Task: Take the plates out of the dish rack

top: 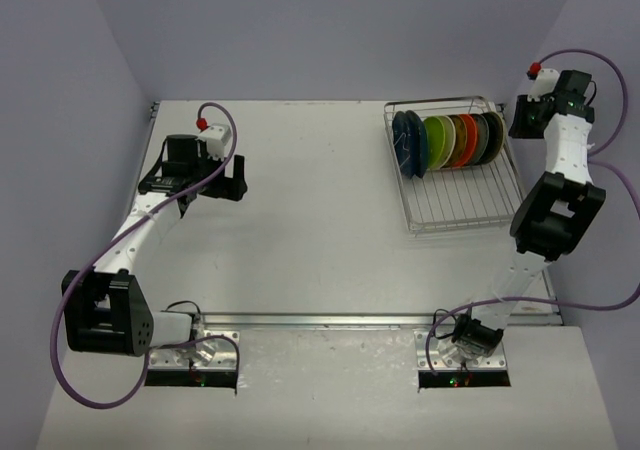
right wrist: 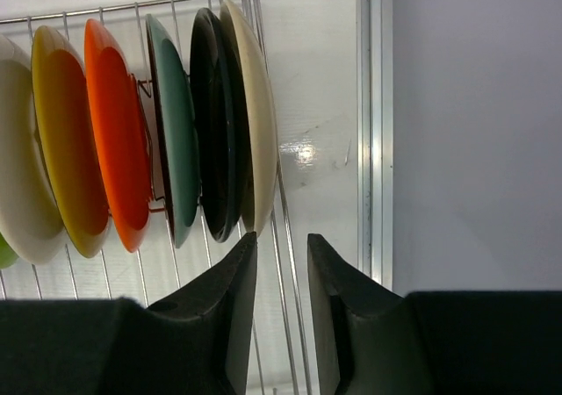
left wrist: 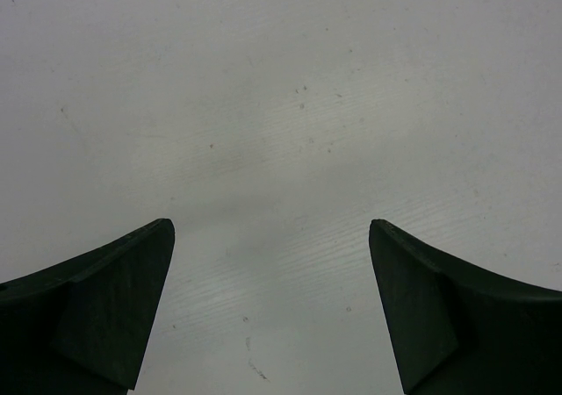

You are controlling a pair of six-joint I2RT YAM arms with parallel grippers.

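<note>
The silver wire dish rack (top: 460, 226) stands at the back right of the table. Several plates stand on edge in it: dark blue (top: 405, 142), lime green (top: 437, 140), orange-red (top: 466, 138) and black (top: 494, 135). My right gripper (top: 527, 120) hovers at the rack's right end. In the right wrist view its jaws (right wrist: 281, 241) are a narrow gap apart and empty, just below the cream end plate (right wrist: 256, 105), with black (right wrist: 215, 123), teal (right wrist: 178, 132) and orange-red (right wrist: 118, 132) plates beside it. My left gripper (top: 235, 178) is wide open and empty (left wrist: 272, 228) over bare table.
The grey right wall (right wrist: 474, 132) and the table's metal edge strip (right wrist: 369, 123) lie close beside the right gripper. The rack's side wire (right wrist: 284, 286) runs under its jaws. The white tabletop (top: 300, 220) spreads between the left arm and the rack.
</note>
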